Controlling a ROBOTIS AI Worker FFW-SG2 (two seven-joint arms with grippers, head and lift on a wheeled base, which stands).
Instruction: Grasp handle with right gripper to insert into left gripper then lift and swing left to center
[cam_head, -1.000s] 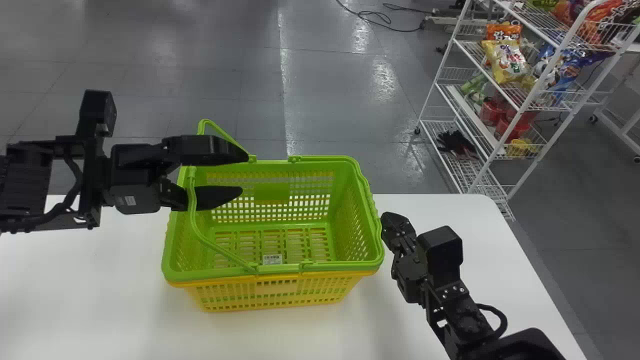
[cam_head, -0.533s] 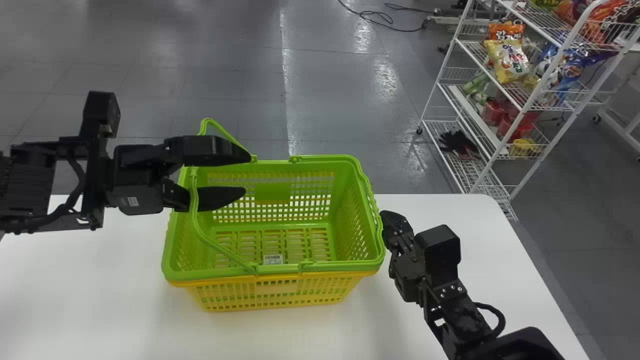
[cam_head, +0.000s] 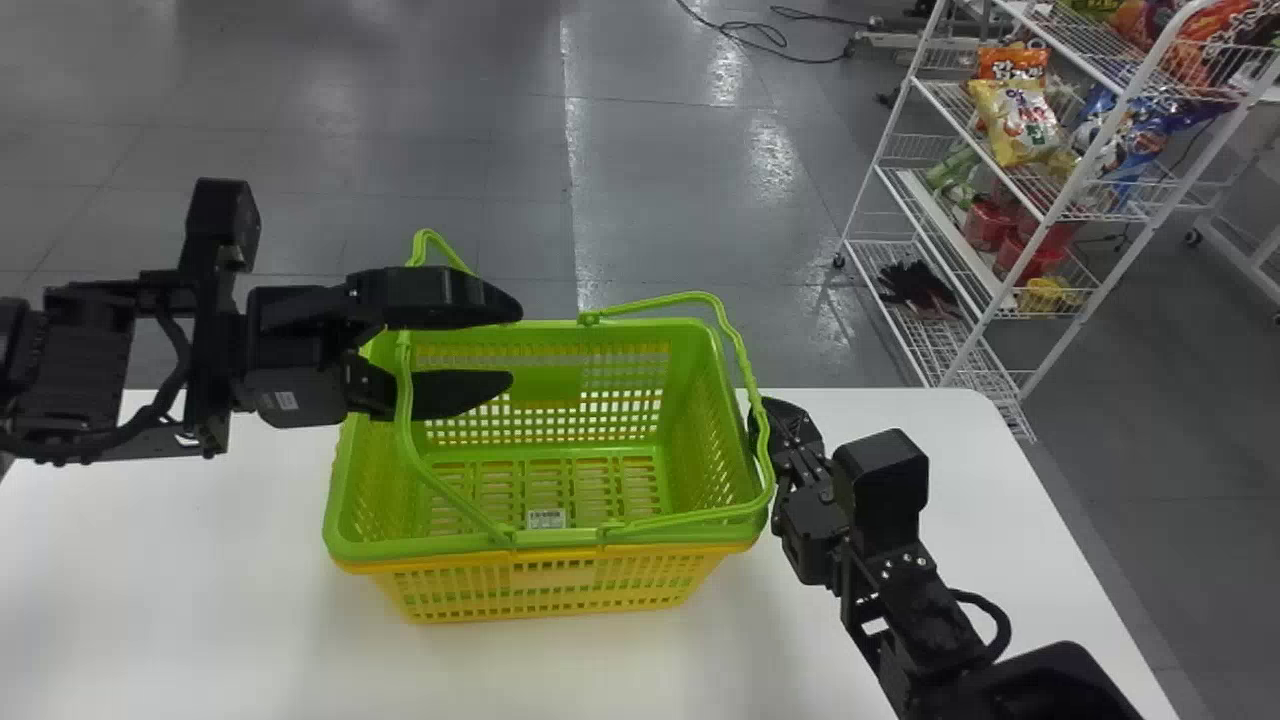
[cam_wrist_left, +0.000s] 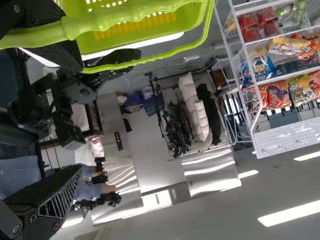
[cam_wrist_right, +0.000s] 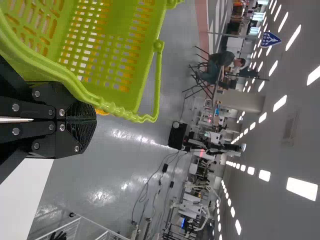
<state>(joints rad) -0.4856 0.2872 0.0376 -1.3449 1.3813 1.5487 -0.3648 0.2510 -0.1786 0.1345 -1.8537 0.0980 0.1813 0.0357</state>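
Observation:
The green basket (cam_head: 690, 420) sits on the white table. My left gripper (cam_head: 512, 348) is over its left side with fingers spread; the left handle (cam_head: 404, 400) stands raised, crossing the lower finger near its base. In the left wrist view that handle (cam_wrist_left: 100, 25) runs across one finger of my left gripper (cam_wrist_left: 80, 119). My right gripper (cam_head: 768, 412) is at the basket's right end, just outside the right handle (cam_head: 744, 362), which is tilted up off the rim. In the right wrist view my right gripper (cam_wrist_right: 94, 120) has its fingers together beside the basket's handle (cam_wrist_right: 82, 90).
Below the green basket shows a yellow basket (cam_head: 540, 590). White table surface (cam_head: 180, 560) extends left and in front of them. A wire shelf with snack bags (cam_head: 1010, 120) stands on the floor at the right, beyond the table's edge.
The right handle has risen from the rim, while my right gripper has shifted slightly up and left. My left gripper has moved a little right, and the left handle has shifted right too.

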